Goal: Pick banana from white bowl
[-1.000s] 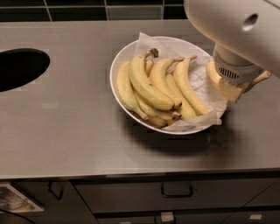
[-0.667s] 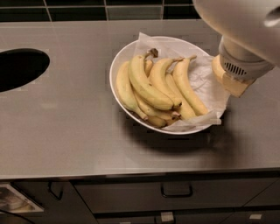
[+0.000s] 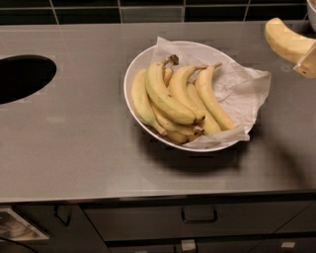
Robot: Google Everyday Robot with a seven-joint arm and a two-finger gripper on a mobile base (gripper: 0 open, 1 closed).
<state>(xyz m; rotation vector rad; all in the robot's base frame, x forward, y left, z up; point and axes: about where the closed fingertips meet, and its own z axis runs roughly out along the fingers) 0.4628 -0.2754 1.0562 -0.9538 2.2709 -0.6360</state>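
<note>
The white bowl (image 3: 129,75) sits in the middle of the steel counter, lined with crinkled white paper (image 3: 247,89). Several yellow bananas (image 3: 173,99) with dark stems lie in it. A single loose banana (image 3: 285,41) hangs in the air at the upper right, above the counter and clear of the bowl. My gripper (image 3: 306,60) shows only as a pale finger at the right edge, closed on that banana's right end. The rest of the arm is out of view.
A dark oval opening (image 3: 22,76) is cut into the counter at the left. Dark tiles (image 3: 148,10) run along the back. Below the counter's front edge are drawers with handles (image 3: 199,217).
The arm that hung over the bowl's right side has risen and moved right, almost out of view. A single banana has come up with it, out of the bowl.
</note>
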